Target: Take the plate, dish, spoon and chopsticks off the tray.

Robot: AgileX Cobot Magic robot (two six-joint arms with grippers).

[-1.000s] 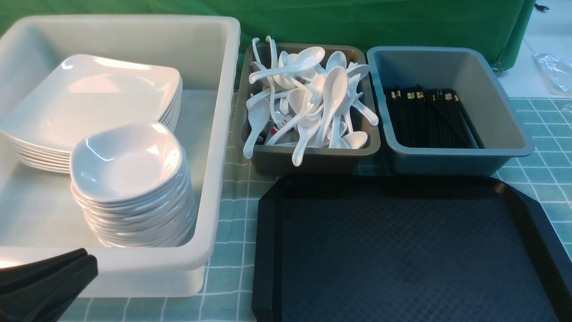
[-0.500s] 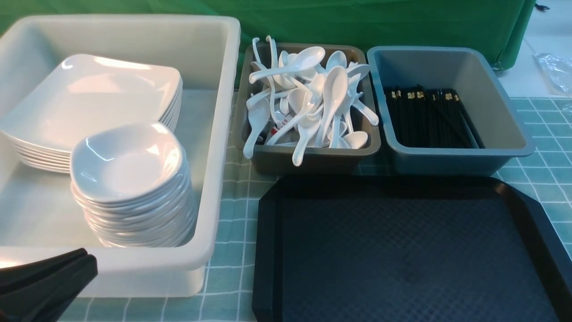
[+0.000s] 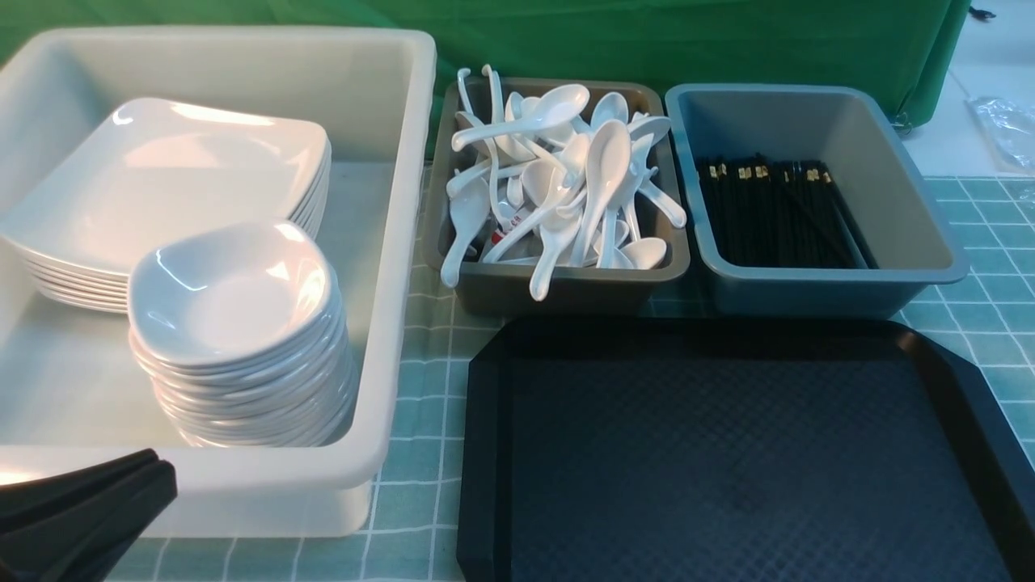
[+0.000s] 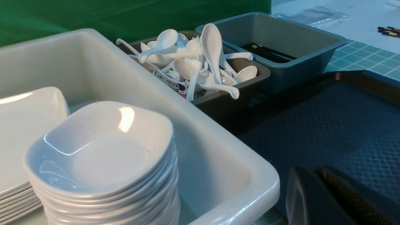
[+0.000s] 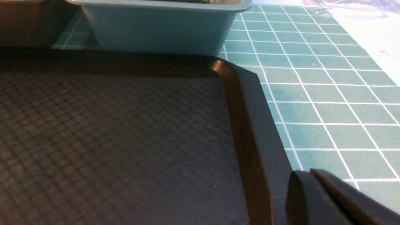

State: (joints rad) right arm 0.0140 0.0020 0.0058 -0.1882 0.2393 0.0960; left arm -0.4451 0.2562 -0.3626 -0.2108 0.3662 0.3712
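Front view: I see the large black diamond-textured plastic tray bare; plates, dishes, spoons and chopsticks sit in bins. Both grippers pressed together, holding nothing. No legible writing.

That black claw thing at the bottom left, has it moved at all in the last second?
No. The left gripper sits at the same spot against the near wall of the white tub as before, jaws shut and holding nothing.

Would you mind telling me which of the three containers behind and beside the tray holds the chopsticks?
The blue-grey bin at far right holds the black chopsticks; the brownish bin holds white spoons, the white tub crockery.
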